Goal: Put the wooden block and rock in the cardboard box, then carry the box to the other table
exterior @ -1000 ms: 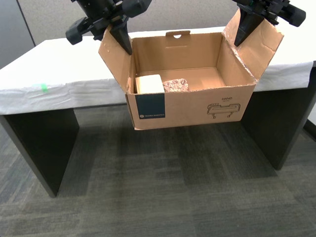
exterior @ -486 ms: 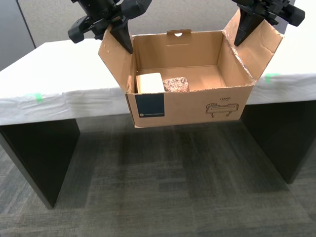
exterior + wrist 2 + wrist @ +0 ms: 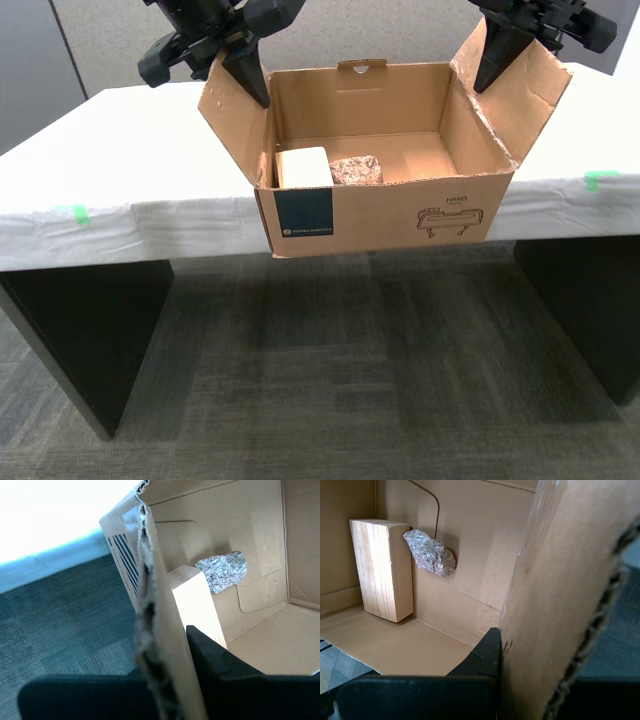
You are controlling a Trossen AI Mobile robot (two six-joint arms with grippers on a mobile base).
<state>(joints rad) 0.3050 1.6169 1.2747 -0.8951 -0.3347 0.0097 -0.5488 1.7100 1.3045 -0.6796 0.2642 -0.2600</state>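
**A:** Where is everything sitting? Biggest first.

**B:** The wide table draped in a wrinkled white sheet (image 3: 130, 150) is filling the far half of the exterior view, with green tape marks on its front edge. The brown corrugated cardboard box (image 3: 390, 215) is hanging in the air in front of that edge and is not resting on anything. The small pale tan wooden block (image 3: 303, 168) is lying on the box floor, towards the exterior view's left. The rough beige-grey rock (image 3: 356, 170) is sitting just beside it, towards the middle.

**A:** Grippers?

**B:** My second gripper (image 3: 255, 95) is clamping the side flap on the exterior view's left, one finger on each face of the cardboard. My first gripper (image 3: 485, 80) is pinching the opposite flap the same way. The block is lying nearer my second gripper.

**A:** What's the set-down turning on?

**B:** The table is lying straight beyond the box, away from the camera. The box's long axis is running parallel to the table's front edge, so I'm judging no rotation is needed. The box floor is looking lower than the tabletop. I'm expecting both arms to need an equal lift before going forward. An uneven lift risks tearing the flaps or tipping the box.
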